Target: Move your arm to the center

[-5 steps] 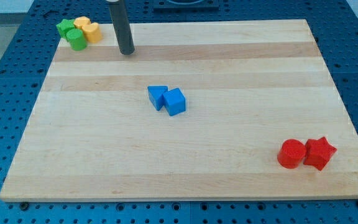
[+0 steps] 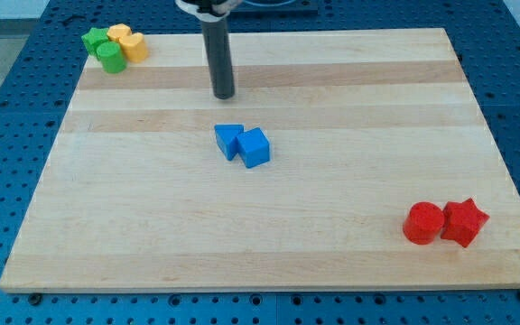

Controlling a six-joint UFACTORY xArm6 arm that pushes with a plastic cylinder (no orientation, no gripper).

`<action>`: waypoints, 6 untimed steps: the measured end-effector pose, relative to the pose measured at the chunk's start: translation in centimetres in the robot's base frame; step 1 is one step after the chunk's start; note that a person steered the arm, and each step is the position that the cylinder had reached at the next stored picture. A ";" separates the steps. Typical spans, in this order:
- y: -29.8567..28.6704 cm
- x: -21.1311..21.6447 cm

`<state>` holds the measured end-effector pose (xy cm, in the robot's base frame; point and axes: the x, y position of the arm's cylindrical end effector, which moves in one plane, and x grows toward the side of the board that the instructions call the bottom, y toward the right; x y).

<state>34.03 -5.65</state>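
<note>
Centre of the surface (image 2: pixel 332 181) is the goal, and it lies near the two blue blocks, a blue triangle (image 2: pixel 227 140) touching a blue cube (image 2: pixel 254 147). My tip (image 2: pixel 223 95) stands just above them toward the view's top, clear of both. There are no fingers here, only a plain rod. To do this well I judge the tip should slide toward the view's bottom right, passing beside the blue pair rather than through them, so nothing gets nudged.
</note>
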 end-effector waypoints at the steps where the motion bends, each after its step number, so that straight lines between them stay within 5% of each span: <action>1: 6.3 1.7; 4: 8.4 8.5; 6: 3.2 9.5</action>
